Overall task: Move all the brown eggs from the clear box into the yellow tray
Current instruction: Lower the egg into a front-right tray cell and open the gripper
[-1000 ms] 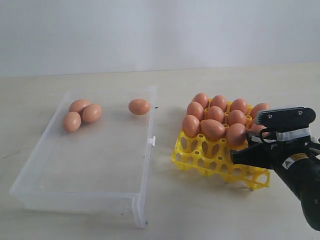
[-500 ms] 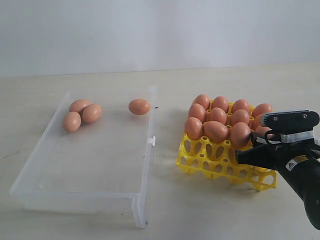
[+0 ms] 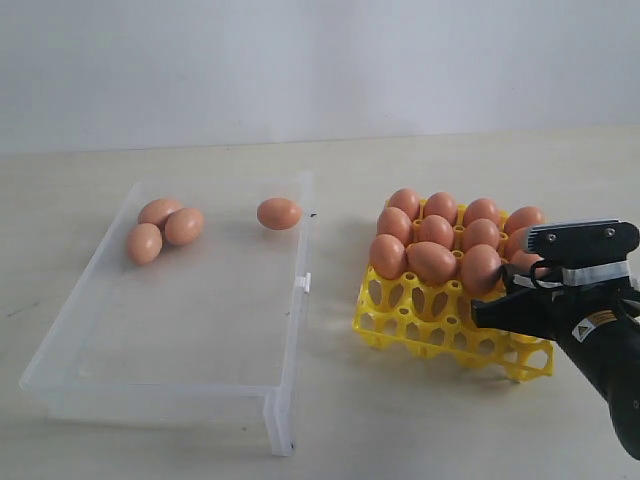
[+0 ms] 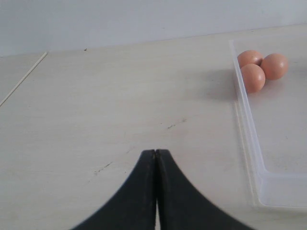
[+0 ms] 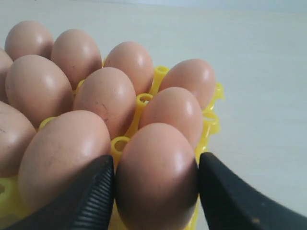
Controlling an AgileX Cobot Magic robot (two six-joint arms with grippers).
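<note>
The right gripper (image 5: 156,160) pinches a brown egg (image 5: 154,187), one pad on each flank, at the yellow tray's (image 3: 440,320) 4 o'clock corner. At the tray's 9 o'clock, the clear box (image 3: 180,390) holds four brown eggs (image 3: 184,226). The left gripper (image 4: 156,154) is empty, jaws pressed together.

The right gripper (image 3: 492,305) has drifted a little toward the right edge of the frame and sunk slightly lower than it was a second ago. The yellow tray (image 3: 400,300) has slid rightward with it, carrying its load of brown eggs (image 3: 432,262) along. The gap between the tray's lower left corner and the wall of the clear box (image 3: 296,330) is now a touch wider. Nearly all of that shift came in the first half second.
</note>
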